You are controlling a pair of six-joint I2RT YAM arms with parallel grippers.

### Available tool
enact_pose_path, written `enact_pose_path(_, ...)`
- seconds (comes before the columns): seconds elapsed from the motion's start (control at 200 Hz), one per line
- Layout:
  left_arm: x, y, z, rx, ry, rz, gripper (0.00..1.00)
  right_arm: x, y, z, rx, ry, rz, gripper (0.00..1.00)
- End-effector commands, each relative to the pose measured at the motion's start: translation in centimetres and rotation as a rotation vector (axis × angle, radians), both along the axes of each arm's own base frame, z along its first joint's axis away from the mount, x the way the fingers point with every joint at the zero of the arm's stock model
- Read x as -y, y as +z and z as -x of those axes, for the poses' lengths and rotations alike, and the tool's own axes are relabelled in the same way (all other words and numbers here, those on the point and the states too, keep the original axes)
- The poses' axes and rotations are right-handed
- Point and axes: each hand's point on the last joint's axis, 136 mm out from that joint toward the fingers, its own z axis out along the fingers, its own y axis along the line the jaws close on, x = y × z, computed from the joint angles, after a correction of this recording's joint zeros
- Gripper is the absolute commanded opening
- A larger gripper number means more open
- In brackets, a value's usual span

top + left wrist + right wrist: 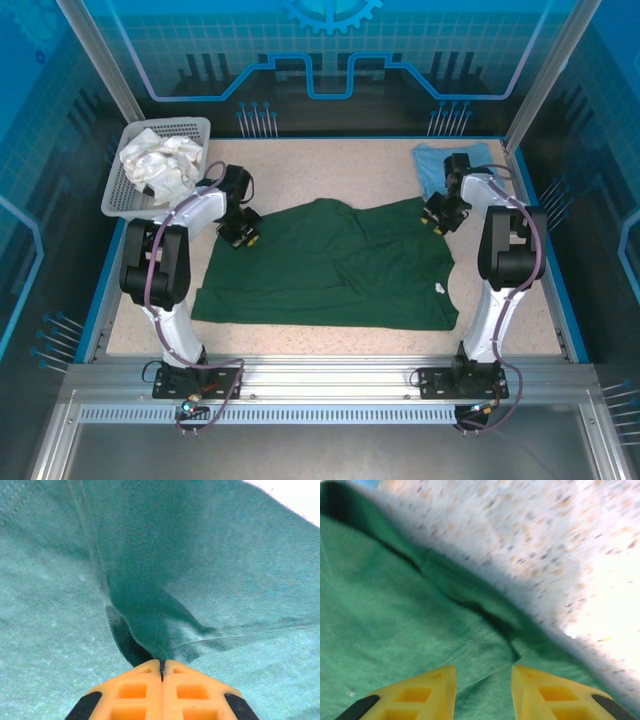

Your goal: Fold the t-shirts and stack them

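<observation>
The green t-shirt [330,265] is not folded yet: it lies spread on the desk [330,170], left pincer [161,662] clamped on its cloth, right pincer [484,675] agape and empty, light blue t-shirt [432,165] unstacked.

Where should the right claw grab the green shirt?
At the raised fold along the green shirt far edge, coming down from above. The rest lies flat, so that ridge is probably the easiest bit to pinch, and the open right gripper hangs close by. The left gripper is shut on the far left part.
</observation>
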Motion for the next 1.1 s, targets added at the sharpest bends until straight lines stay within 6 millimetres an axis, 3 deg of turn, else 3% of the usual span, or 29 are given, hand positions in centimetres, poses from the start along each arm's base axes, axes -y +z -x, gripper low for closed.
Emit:
enact_pose_path(0.0,-0.7,1.5,-0.1,0.021,-0.045,-0.04,0.0,2.1,-0.2,0.2,-0.041,-0.022,0.047,0.36)
enact_pose_path(0.475,-0.2,1.3,-0.8,0.026,-0.054,-0.02,0.0,1.6,-1.4,-0.7,-0.047,0.002,0.021,0.35)
enact_pose_path(1.09,0.6,0.6,-1.1,0.019,-0.071,-0.002,0.0,0.8,1.2,-0.3,0.065,0.034,0.069,0.36)
